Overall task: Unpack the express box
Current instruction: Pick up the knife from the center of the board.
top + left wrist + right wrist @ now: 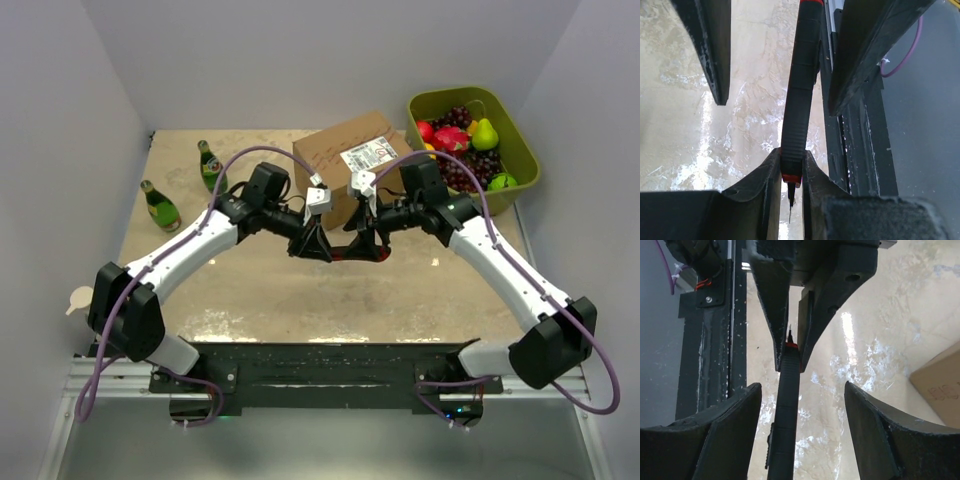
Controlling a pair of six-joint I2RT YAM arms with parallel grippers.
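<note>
Where the left arm [190, 245] sits: base at the near-left corner, elbow bent, forearm angled in toward mid-table, purple cable [120, 310] looped along it
left gripper [318, 243]: clamped hard on the red-tipped end of a black ribbed cutter [799, 90]; in its wrist view [791, 165] the thin blade tip pokes out just past the fingers
cutter, overhead: a red-and-black stretch shows [342, 256], low between the two grippers, its red end sticking out past the right one, the rest is hidden under them
right gripper [365, 243]: jaws spread wide, one finger on each side of the cutter's handle [787, 405]; its wrist view [802, 387] shows a clear gap both sides, so it's not gripping anything
right arm [500, 260]: pretty much mirrors the left one, base near-right, forearm angled in, so the grippers meet nose to nose
bottles: two green ones at far left [160, 207] and [210, 167], they look upright, well apart from the grippers
table [280, 300]: pale, blotchy, shiny top
fruit tub [525, 150]: olive green, far-right corner, holding grapes, a pear and other fruit [465, 140]
in the way: the arms' wrists cover the box's near edge from above
express box [345, 165]: brown cardboard, far middle of the table, right behind the grippers and just beside the tub, turned at a skew; white label [368, 155] on top, flaps look closed; one corner peeks into the right wrist view [940, 385]
</note>
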